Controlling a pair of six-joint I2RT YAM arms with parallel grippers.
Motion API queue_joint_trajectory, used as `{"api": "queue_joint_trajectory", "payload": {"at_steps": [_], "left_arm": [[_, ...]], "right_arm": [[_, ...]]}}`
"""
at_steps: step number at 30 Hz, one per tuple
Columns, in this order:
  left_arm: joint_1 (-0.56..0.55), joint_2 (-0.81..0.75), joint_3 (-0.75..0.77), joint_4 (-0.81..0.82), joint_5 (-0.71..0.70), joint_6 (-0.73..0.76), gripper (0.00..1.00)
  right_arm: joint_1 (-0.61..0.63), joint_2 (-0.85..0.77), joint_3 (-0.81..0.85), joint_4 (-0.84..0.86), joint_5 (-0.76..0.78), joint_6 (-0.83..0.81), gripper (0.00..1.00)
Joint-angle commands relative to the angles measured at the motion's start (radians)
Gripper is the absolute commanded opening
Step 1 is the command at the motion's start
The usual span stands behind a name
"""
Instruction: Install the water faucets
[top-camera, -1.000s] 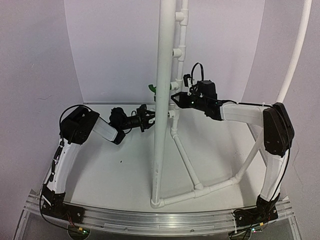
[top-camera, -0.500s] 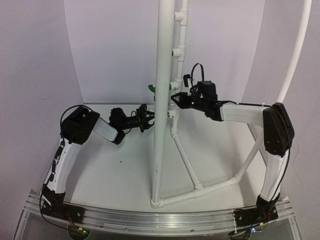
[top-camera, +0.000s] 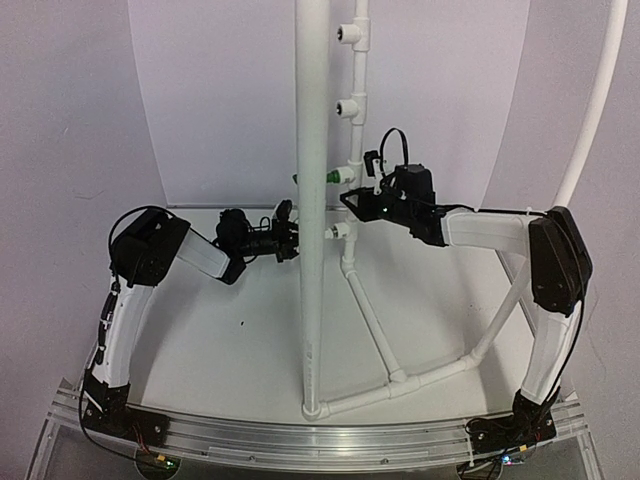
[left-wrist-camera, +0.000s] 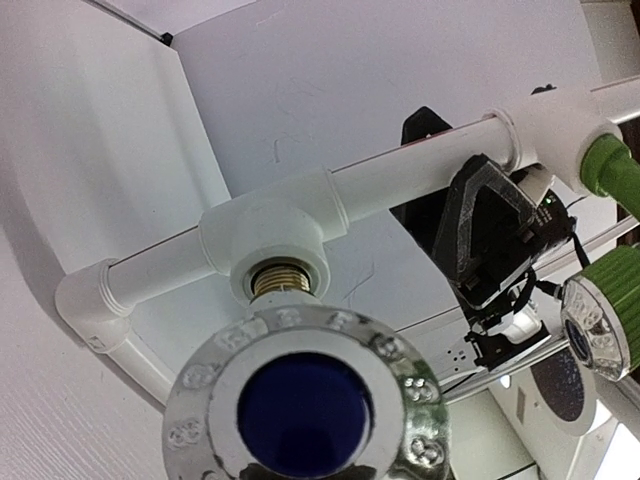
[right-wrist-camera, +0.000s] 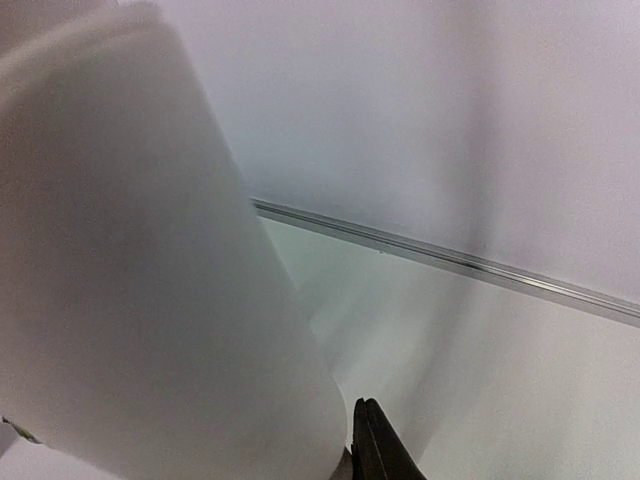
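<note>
The left gripper (top-camera: 289, 238) seems to hold the white faucet (left-wrist-camera: 305, 405), its screw end pointing right into the tee (left-wrist-camera: 270, 232); the jaws of the right gripper (top-camera: 352, 200) cannot be told

Green faucet (left-wrist-camera: 603, 167); white pipe (top-camera: 312, 200); silver knob (left-wrist-camera: 305, 405), blue centre; white tee (left-wrist-camera: 268, 232).

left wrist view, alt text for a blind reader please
A faucet with a round silver, blue-centred cap fills the foreground below the brass-threaded outlet of a white plastic pipe tee. At right, the right gripper sits beside a green plastic faucet.
</note>
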Motion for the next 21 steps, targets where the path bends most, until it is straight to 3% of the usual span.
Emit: {"api": "queue_joint_trajectory", "payload": {"at_steps": [1, 6, 10, 21], "left_arm": [[-0.002, -0.128, -0.029, -0.174, 0.025, 0.264, 0.03], [-0.001, -0.174, -0.042, -0.281, 0.008, 0.408, 0.00], [0.000, -0.182, -0.048, -0.286, 0.006, 0.426, 0.00], [0.000, -0.085, -0.103, 0.189, -0.057, -0.092, 0.00]], "right_arm": [[0.006, -0.068, -0.031, -0.018, -0.068, 0.111, 0.00], [0.006, -0.081, -0.046, -0.018, -0.074, 0.104, 0.00], [0.008, -0.089, -0.054, -0.018, -0.085, 0.101, 0.00], [0.008, -0.081, -0.041, -0.018, -0.098, 0.078, 0.00]]}}
